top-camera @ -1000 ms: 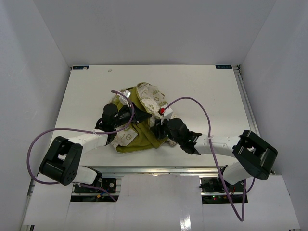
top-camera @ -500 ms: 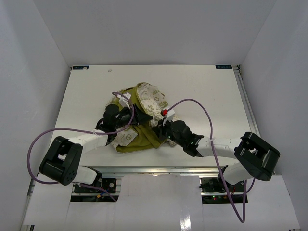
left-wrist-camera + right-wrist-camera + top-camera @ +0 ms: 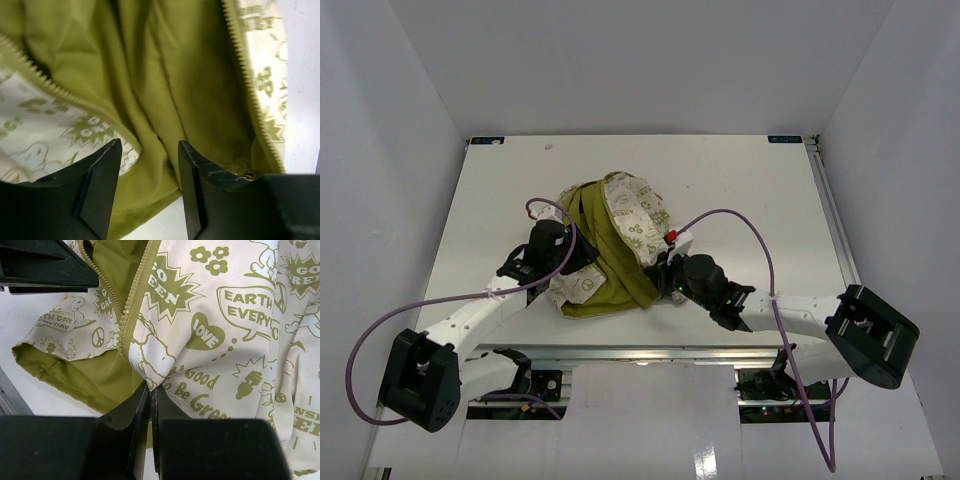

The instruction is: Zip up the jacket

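**A:** Item one, and where is it?

**B:** Jacket (image 3: 632,212), cream with olive print. It lies crumpled on the table (image 3: 760,190), about mid-width and nearer the arms than the far edge. The front is open, with olive lining (image 3: 165,75) showing down the middle.

**A:** Zipper?

**B:** Zipper (image 3: 131,315), olive, not joined. In the left wrist view its two rows of teeth run well apart with lining between them. In the right wrist view they draw close near the hem but stay separate.

**A:** Right gripper?

**B:** Right gripper (image 3: 150,390), at the jacket's right near corner. Its jaws are pressed together, pinching the lower corner of the printed panel just beside the zipper's end. A fold of lining sticks out below the hem to the left of the fingers.

**A:** Left gripper?

**B:** Left gripper (image 3: 148,167), at the jacket's left side, pointing across the open front. Its jaws are spread with nothing between them, and lining and both rows of teeth lie past the tips. I cannot tell whether the tips touch the cloth.

**A:** Anything else?

**B:** One purple cable (image 3: 745,222) looping above the right arm, and another by the left arm.
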Robot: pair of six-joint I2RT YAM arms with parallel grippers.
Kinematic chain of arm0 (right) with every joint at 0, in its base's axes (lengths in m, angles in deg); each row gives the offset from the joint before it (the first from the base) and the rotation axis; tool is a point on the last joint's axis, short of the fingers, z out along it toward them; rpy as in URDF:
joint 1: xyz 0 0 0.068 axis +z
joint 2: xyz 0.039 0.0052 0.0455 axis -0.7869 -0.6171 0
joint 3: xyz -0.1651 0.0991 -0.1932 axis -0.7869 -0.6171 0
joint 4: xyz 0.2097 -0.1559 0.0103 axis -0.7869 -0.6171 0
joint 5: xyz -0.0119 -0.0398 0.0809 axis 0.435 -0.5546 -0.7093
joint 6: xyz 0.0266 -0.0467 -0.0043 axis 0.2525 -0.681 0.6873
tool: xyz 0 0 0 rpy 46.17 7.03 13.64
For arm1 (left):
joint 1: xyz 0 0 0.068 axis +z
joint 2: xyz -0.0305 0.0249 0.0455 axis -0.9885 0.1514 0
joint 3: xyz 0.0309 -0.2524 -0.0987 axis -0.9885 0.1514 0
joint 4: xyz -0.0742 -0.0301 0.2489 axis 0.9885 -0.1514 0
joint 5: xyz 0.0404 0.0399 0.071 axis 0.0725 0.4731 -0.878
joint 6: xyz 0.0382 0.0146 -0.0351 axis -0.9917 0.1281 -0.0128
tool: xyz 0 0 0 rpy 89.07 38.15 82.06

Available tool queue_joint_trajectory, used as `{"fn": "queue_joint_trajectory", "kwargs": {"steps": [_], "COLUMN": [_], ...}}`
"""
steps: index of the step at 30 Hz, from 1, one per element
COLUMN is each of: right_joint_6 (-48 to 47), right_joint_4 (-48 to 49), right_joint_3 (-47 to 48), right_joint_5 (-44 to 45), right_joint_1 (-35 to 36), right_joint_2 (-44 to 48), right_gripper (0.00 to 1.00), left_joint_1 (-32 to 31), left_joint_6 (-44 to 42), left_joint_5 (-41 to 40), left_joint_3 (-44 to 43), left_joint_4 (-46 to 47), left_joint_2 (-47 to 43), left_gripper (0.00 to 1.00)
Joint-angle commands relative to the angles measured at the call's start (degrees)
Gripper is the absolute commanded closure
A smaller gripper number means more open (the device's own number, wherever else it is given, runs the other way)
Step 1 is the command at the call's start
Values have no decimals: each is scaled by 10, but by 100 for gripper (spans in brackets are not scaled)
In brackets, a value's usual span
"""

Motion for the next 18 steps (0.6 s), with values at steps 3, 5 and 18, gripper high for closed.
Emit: {"fn": "queue_joint_trajectory", "kwargs": {"steps": [3, 5, 18], "right_joint_6": [2, 0, -5], "right_joint_4": [11, 8, 5], "right_joint_3": [-15, -16, -27], "right_joint_5": [22, 22, 36], "right_joint_1": [-2, -2, -2], "right_joint_2": [41, 45, 60], "right_gripper": [92, 92, 92], "left_joint_1": [-1, -1, -22], "left_joint_6": [58, 62, 102], "left_joint_5": [-33, -20, -58], "left_joint_3": [-9, -8, -43], "left_joint_4": [-101, -102, -143], "left_joint_2": [-37, -28, 52], "left_gripper": [47, 49, 48]}}
